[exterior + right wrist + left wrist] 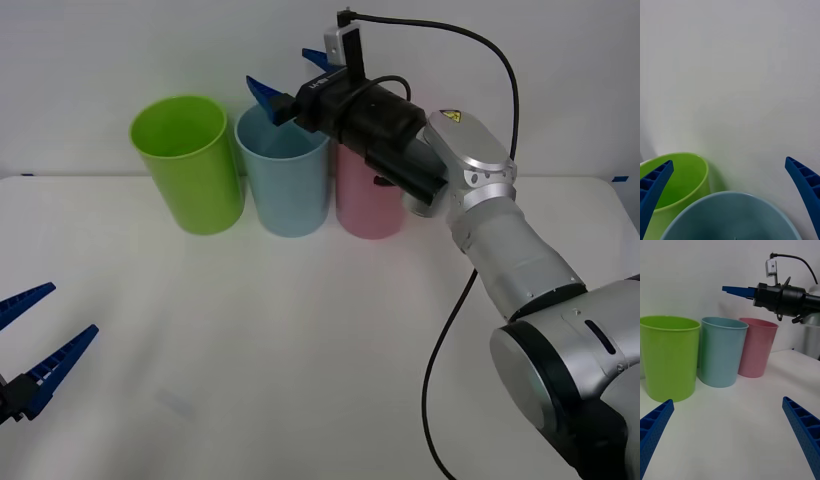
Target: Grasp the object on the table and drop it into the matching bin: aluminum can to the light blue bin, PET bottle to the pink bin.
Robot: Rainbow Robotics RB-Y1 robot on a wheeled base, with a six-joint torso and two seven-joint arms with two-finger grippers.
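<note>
Right tool point(290, 75), fingers apart, above upright light blue bin point(284, 185)

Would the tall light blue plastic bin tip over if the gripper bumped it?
Probably. The tall light blue plastic bin narrows toward its base, so it looks tippy. It seems thin-walled, likely light. The open right gripper hovers above its rim.

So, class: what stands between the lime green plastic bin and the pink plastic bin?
The light blue plastic bin, in the front view, under the open right pincer.
</note>
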